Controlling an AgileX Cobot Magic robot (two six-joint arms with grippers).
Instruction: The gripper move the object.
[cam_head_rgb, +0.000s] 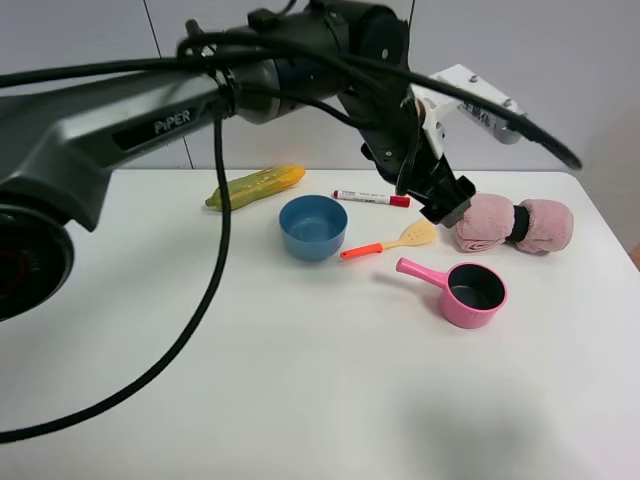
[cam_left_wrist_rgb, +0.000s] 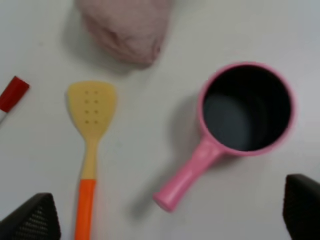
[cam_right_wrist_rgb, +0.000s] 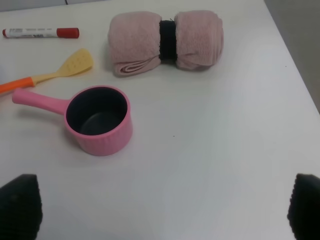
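Left gripper (cam_head_rgb: 448, 205) moves well above the white table (cam_head_rgb: 300, 400), jaws wide apart and empty; right gripper (cam_right_wrist_rgb: 162, 210) is likewise spread and empty. Risks: a jaw snags the pink towel roll (cam_head_rgb: 510, 225) just beside the blade, or wide jaws clip the pink saucepan (cam_head_rgb: 470, 292) handle nearby. The toy spatula (cam_head_rgb: 390, 242) lies flat between the blue bowl (cam_head_rgb: 313, 227) and the towel roll; its thin handle will likely pivot if pinched off-centre.

Exterior camera looks down on the table (cam_head_rgb: 300, 400) from high and far. Left wrist stares straight down, close over the pink saucepan (cam_left_wrist_rgb: 245, 107); right wrist sees it slanting, farther back.
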